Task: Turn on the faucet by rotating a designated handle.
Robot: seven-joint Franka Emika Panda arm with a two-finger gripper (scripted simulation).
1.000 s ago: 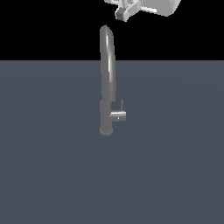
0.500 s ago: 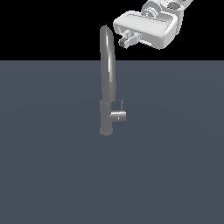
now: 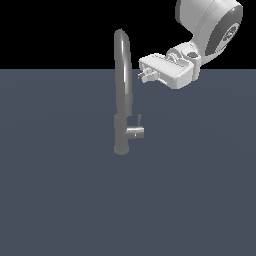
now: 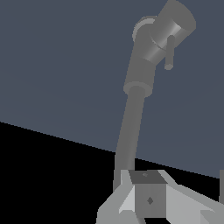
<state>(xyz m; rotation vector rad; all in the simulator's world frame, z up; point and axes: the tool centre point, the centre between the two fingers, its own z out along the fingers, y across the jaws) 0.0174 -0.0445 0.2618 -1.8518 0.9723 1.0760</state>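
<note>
While the arm has come down and in from the top of the exterior view over the last second, the gripper (image 3: 144, 75) now hangs just beside the upper part of the faucet (image 3: 122, 95), on the exterior view's right, apart from it. Its short fingertips point toward the spout. They look close together, but at this size I cannot tell whether they are shut or slightly parted; nothing is between them. The handle (image 3: 139, 120), a thin pin standing up from the side stub (image 3: 136, 132), sits well below the gripper, near the faucet's thicker base, untouched and where it was a second ago. The descent means the approach is under way, but contact is not yet made.

From the wrist view, the faucet (image 4: 131, 127) runs away from the camera toward its base, with the stub (image 4: 168, 30) and the handle (image 4: 169, 51) at the far end, well apart from the finger (image 4: 148, 197) in the foreground. As I judge it, the gripper must drop further along the spout to reach the pin.
</note>
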